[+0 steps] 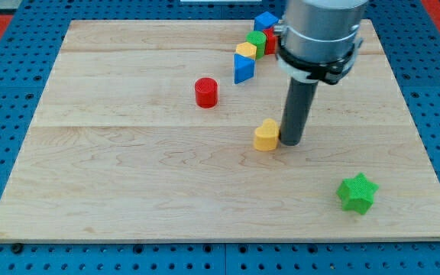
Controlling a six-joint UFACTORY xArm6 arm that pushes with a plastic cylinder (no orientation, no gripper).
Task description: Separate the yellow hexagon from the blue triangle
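The blue triangle lies near the view's top centre. A yellow block, apparently the hexagon, touches it on its upper side. A second yellow block, of rounded shape, lies near the board's middle. My tip stands right against this second yellow block's right side, well below the blue triangle. The rod rises to a grey arm housing that hides part of the top cluster.
A green block, a red block and a blue cube cluster above the yellow hexagon. A red cylinder stands left of the triangle. A green star lies at lower right. The wooden board sits on blue pegboard.
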